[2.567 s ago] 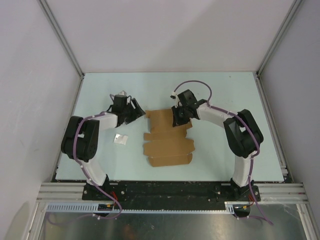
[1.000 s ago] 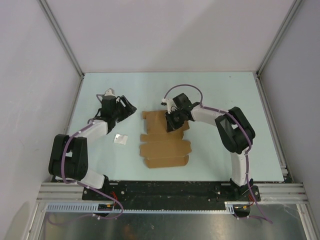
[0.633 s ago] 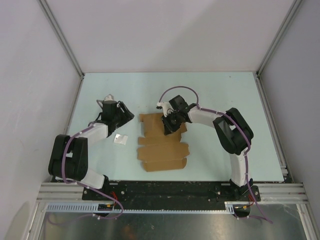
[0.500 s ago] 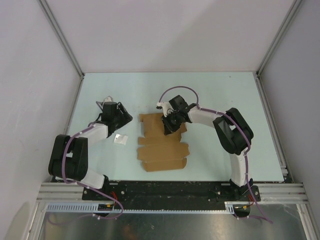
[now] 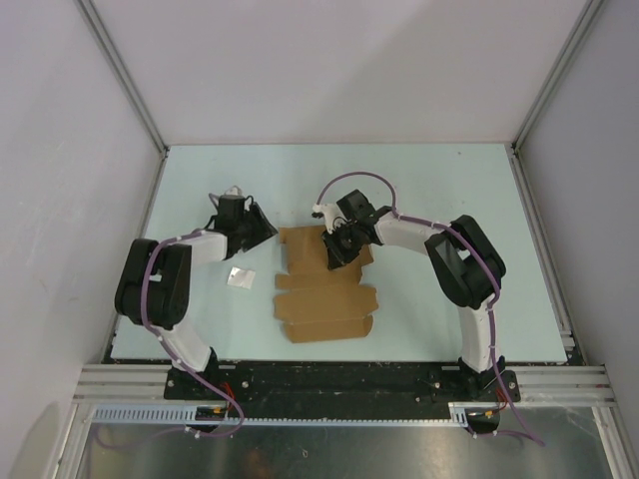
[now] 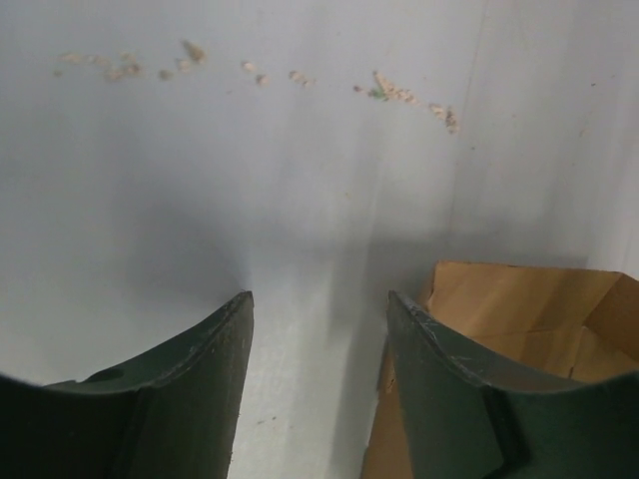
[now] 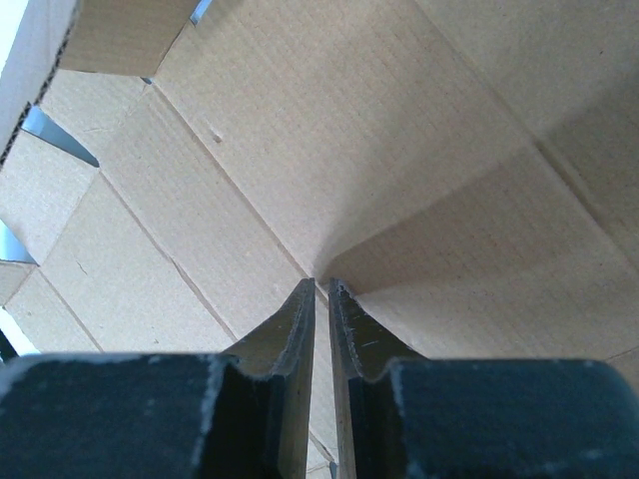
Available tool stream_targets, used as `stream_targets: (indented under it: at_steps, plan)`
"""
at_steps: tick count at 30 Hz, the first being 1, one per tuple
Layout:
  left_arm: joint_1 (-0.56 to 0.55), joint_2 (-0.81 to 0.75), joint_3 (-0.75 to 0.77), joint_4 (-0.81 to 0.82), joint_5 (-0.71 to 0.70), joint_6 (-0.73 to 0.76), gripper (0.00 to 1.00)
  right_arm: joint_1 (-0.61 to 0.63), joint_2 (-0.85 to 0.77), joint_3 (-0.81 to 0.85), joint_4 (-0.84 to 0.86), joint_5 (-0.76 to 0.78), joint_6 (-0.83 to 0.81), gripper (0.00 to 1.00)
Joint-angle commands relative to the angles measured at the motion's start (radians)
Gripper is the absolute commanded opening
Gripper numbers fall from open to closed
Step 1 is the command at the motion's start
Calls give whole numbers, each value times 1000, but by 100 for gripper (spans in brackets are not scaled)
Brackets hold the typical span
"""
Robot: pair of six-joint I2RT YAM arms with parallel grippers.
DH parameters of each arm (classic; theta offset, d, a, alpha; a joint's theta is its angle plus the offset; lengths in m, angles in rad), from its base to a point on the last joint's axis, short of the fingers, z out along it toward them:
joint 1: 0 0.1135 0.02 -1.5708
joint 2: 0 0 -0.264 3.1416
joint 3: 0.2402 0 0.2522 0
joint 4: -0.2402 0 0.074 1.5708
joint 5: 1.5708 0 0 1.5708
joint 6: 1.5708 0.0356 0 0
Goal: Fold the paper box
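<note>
The paper box (image 5: 321, 297) is a flat brown cardboard sheet with flaps and crease lines, lying on the table's middle. My right gripper (image 5: 335, 248) is shut, its tips pressed down on the sheet's upper part. In the right wrist view the closed gripper (image 7: 321, 286) touches the cardboard (image 7: 349, 120) beside a crease. My left gripper (image 5: 267, 228) is open and empty, low over the table just left of the sheet's upper left corner. In the left wrist view that gripper (image 6: 319, 299) is over bare table, with the cardboard corner (image 6: 529, 309) behind the right finger.
A small white paper scrap (image 5: 241, 277) lies on the table left of the sheet, under the left forearm. Crumbs (image 6: 399, 95) dot the table ahead of the left gripper. Grey walls and metal posts enclose the pale table (image 5: 449, 190) on three sides.
The right gripper dragged the sheet left over the earlier frames and has held still for the last half second. The left gripper has moved right, closer to the sheet's upper left corner.
</note>
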Motion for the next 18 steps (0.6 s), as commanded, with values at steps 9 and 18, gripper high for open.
stream_targets:
  at_steps: [9,18]
  plan:
    - [-24,48,47,84,113,2,61,25,49,-2,-74,11,-16,15]
    - [-70,61,75,109,151,8,61,26,49,-2,-74,11,-13,15]
